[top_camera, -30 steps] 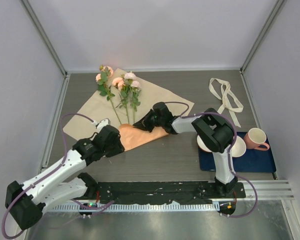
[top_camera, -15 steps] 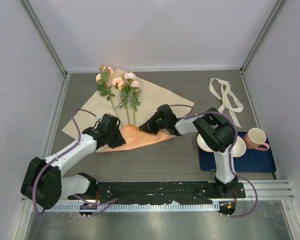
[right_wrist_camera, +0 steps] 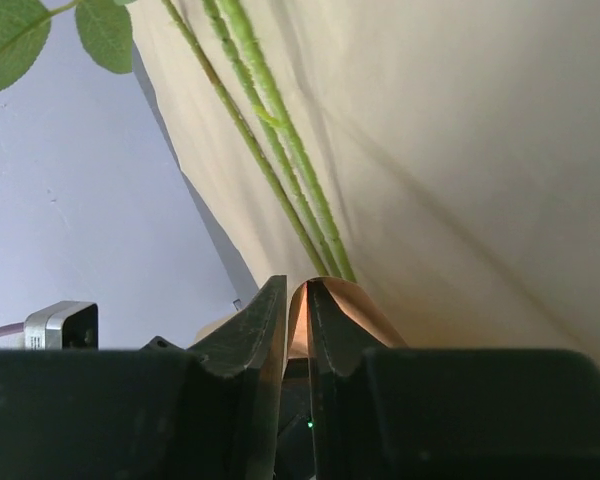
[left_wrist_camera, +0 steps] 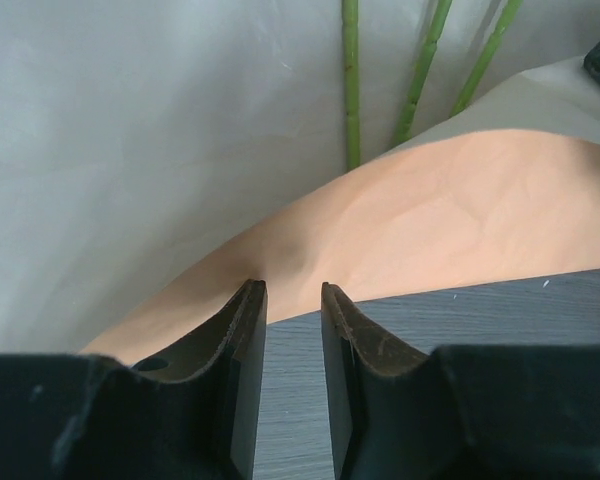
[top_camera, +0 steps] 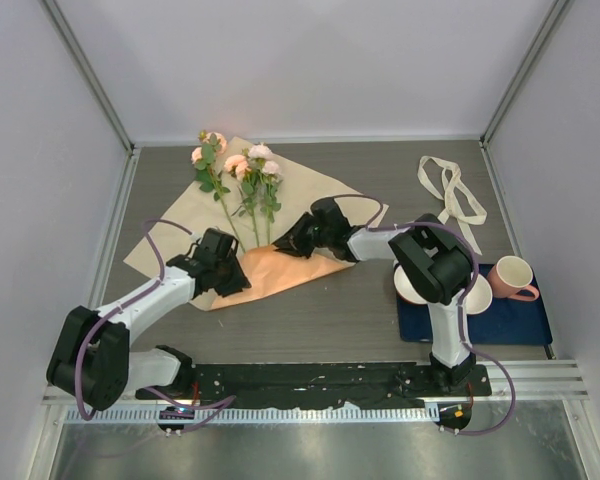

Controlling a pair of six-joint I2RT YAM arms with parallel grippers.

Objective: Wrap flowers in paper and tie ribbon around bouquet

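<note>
The tabletop (top_camera: 380, 320) carries everything. The paper (top_camera: 175, 228) lies spread on its left half, tan face up, with its near corner folded over as an orange flap (top_camera: 280, 270). On the right sits a blue mat (top_camera: 520, 320) with bowls and a pink mug (top_camera: 513, 276).

The flowers (top_camera: 245, 185) lie on the paper, blooms toward the far-left corner and stems (right_wrist_camera: 280, 170) running down under the flap. The ribbon (top_camera: 450, 190) lies loose at the far right, well apart from the paper and untouched.

The right pincer (right_wrist_camera: 295, 285) is pinching the flap's folded edge; a thin orange sliver shows between its nearly closed jaws, just beside the stems. The left pincer (left_wrist_camera: 293, 290) is spread a little, tips at the flap's near edge, with bare tabletop showing in the gap and nothing held.

Wrapping looks barely begun, and the tie has not been started.

The paper is likely light and fairly stiff. It should crease where it is nipped and spring back if let go, so it is best taken at an edge or corner and rolled, not dragged. The stems seem thin and bendy and the blooms easily crushed. Hold low on the stems through the paper, never at the heads. The ribbon looks limp and slippery, so take it near an end.
</note>
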